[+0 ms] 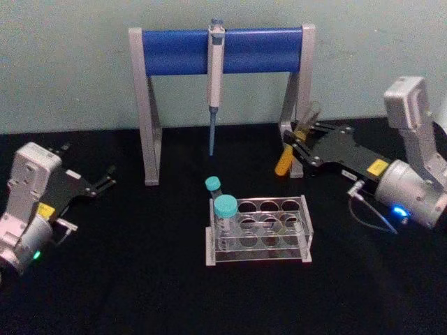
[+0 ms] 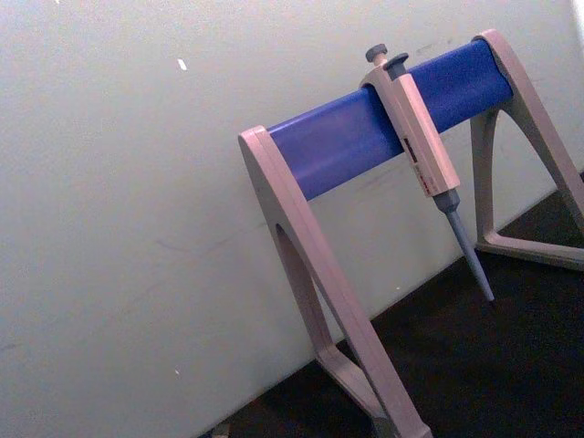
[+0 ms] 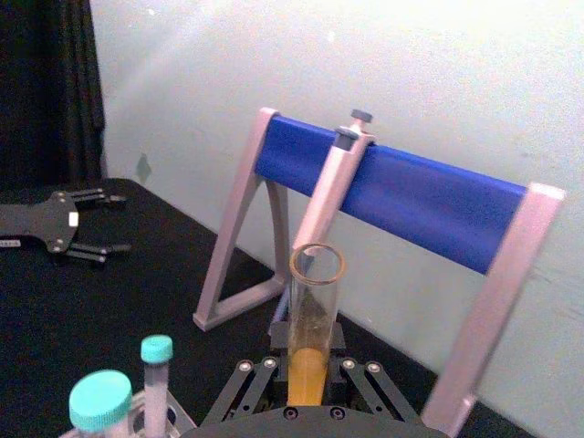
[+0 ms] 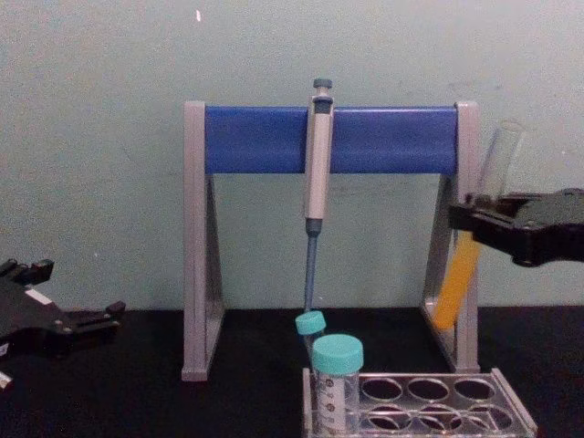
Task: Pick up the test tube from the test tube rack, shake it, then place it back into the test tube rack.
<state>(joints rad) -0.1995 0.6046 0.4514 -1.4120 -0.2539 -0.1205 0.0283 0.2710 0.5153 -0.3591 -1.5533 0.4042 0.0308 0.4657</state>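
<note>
"Head view, largest first: what do you log?"

"Black table (image 1: 140,286). At its back, grey pipette stand (image 1: 174,50) with a blue crossbar, and one pipette (image 1: 215,77) hanging from the middle of the bar, tip down."

"Next down?"

"Test tube rack (image 1: 306,230), clear plastic, centre of the table, in front of the stand and apart from it."

"Arms?"

"Right gripper (image 1: 292,144) is up off the table, behind and to the right of the rack, just in front of the stand's right leg. Its fingers are closed in on the test tube (image 1: 283,165), pinching it at about mid-length. Left gripper (image 1: 91,166) sits low at the left of the table, well apart from the rack, fingers spread wide with nothing between them."

"Attitude of the tube?"

"Tilted. In the chest view the open mouth leans up and to the right, and the rounded end points down and to the left. Yellow-orange liquid fills the lower part, below the fingers. It hangs clear of the table and touches neither rack nor stand, as far as I can tell."

"Anything in the rack?"

"Wide teal-capped tube (image 1: 225,213) in the front left hole, upright. Smaller teal-capped tube (image 1: 213,185) in the hole right behind it."
</note>
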